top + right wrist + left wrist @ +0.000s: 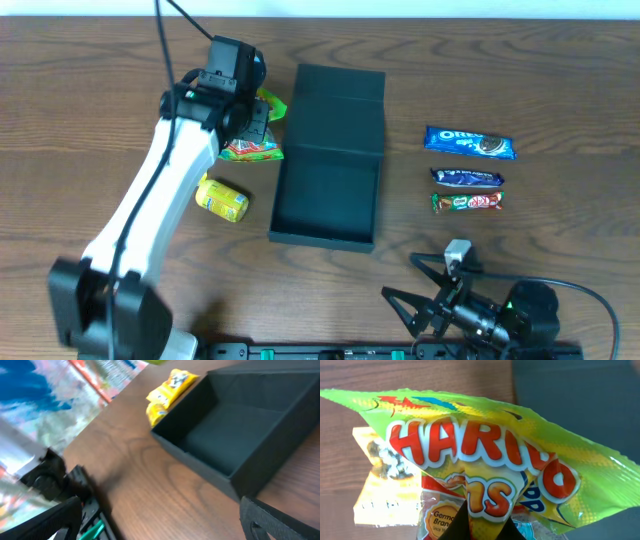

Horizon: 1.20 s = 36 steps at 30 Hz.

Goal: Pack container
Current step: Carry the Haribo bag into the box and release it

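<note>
I am clamping my left fingers [246, 116] on the Haribo bag [485, 465], pinching it around its middle so that it is hanging wide across the left wrist camera; I judge I am holding it this way to carry it over the wall of the container [328, 190] and drop it inside. The container is sitting in the middle of the worktop [560, 80], just beside the bag, with its flap lid folded back on the far side and its dark floor bare, so nothing looks packed yet. My right fingers [160, 505] are resting apart and holding nothing, low over the near edge of the worktop and facing the box, probably waiting out of the way. A yellow packet [222, 198] is lying near the container's left wall, under my left arm; an Oreo pack [470, 142], a dark blue bar [467, 178] and a green-and-red bar [467, 202] are lying in a column well apart on its other side, within reach of the right arm. On the bag I am reading "HARI" and a final "O" in red, and "German Bran" in a small seal; "OREO" is just readable; the other wrappers are too small to read.
</note>
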Motion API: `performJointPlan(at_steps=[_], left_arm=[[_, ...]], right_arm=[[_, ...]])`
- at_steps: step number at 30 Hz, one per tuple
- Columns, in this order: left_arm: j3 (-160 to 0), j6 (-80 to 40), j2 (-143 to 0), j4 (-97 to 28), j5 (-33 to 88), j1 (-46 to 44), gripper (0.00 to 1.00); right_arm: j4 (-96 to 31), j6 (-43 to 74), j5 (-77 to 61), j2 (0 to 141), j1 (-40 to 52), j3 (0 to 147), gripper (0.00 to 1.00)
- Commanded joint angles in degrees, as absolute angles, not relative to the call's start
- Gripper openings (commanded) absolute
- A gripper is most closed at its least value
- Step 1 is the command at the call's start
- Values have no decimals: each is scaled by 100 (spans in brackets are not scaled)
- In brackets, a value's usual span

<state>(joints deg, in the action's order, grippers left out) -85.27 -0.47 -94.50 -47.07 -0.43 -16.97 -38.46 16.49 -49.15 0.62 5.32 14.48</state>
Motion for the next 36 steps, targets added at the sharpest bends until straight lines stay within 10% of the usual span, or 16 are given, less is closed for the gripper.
performJointPlan(at_steps=[1, 8, 36], left_arm=[[-8602, -836, -9100, -5017, 23, -1992, 6], [-7435, -2440, -9100, -4698, 67, -3317, 6], [-7035, -2567, -8665, -3927, 130, -4143, 6]], right_arm=[[-3813, 1994, -4362, 36, 565, 1459, 99], [-4029, 2908, -2910, 338, 565, 1629, 99], [-4051, 1942, -2674, 2663, 565, 2707, 99]])
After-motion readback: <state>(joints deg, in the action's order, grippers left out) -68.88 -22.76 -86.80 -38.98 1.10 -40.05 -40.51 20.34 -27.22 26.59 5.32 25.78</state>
